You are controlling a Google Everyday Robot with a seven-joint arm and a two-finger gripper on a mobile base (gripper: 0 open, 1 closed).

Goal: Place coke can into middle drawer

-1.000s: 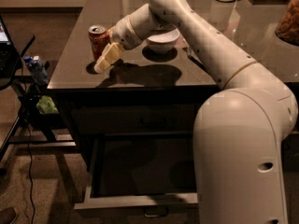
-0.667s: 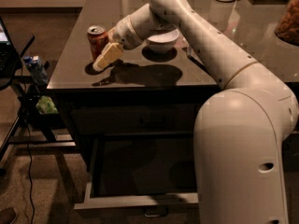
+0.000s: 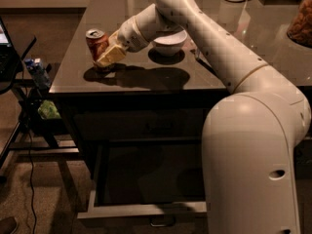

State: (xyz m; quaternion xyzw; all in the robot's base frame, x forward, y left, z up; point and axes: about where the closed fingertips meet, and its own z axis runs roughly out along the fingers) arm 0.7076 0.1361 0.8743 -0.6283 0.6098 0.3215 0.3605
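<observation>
Notes coke can (image 3: 97,41) upright on counter (image 3: 73,79) w/ hand (image 3: 106,59) touching it; cannot tell if grasping. Leaves lift & drop into open middle drawer (image 3: 146,210) outstanding.

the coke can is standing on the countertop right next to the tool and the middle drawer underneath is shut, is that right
Not quite: the middle drawer is pulled open, not shut. The camera view shows its dark inside below the countertop. The rest holds: the coke can stands on the countertop with the tool right next to it.
</observation>
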